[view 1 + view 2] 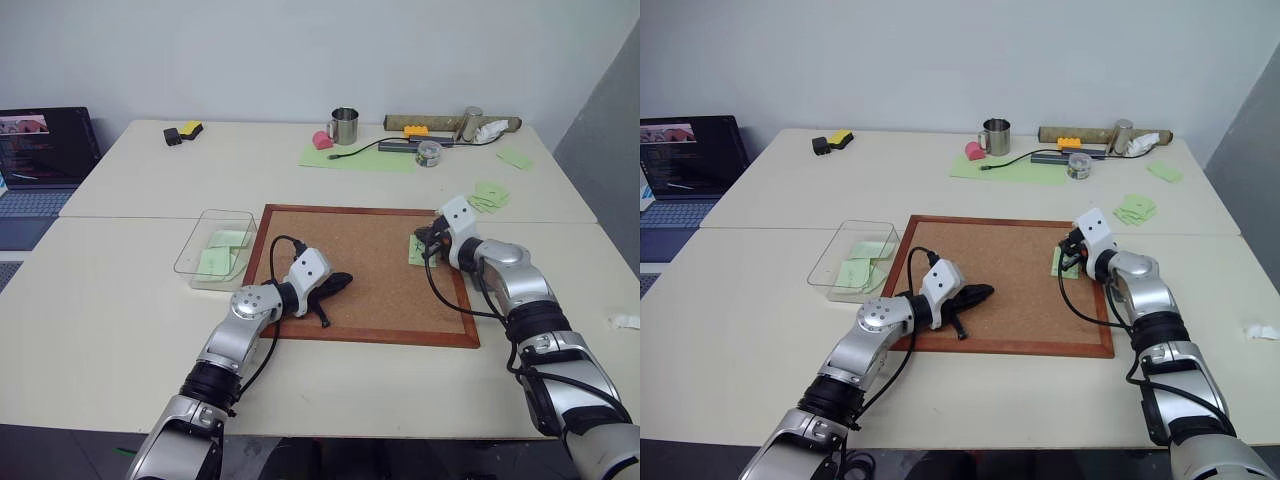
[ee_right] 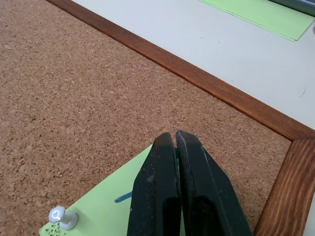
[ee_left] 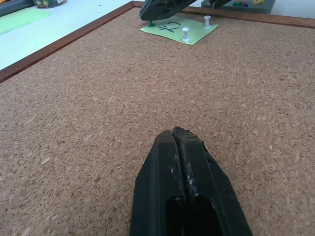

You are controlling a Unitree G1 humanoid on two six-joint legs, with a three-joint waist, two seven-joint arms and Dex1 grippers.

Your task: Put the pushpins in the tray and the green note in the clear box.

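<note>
**Green note pinned under the right claw, both claws clenched**

Pale-green square paper note (image 3: 173,30) with black handwritten marks lies on the cork surface of the big wood-framed corkboard (image 1: 365,268), directly beneath the tips of the right gripper (image 2: 175,140). Two white-headed pushpins (image 3: 185,34) stand upright in it on the side nearer the left claw, and a green pin shaft shows right at the right claw's tip. Whether that green pin is pinched between the black fingers (image 2: 157,177) cannot be made out: the tips hide it, and the fingers look pressed flat together with only a thin seam between them. Part of the note is covered by the same claw, so its handwriting is cut off in the right wrist view, where one blue stroke shows beside the fingers.

The right arm reaches forward and inward from the board's right frame, wrist angled slightly down, claw tip resting at the note's edge.

The left gripper (image 3: 175,135) is clenched on nothing, lying low over bare cork well short of the note, pointing across the board toward it. Its forearm crosses the board's near-left corner.

A transparent plastic rectangular box (image 1: 214,248) sits just outside the board's left frame, beside the left arm, holding blank pale-green notes. A small dark tray (image 3: 241,4) with coloured pins sits beyond the right claw, mostly cut off.
</note>
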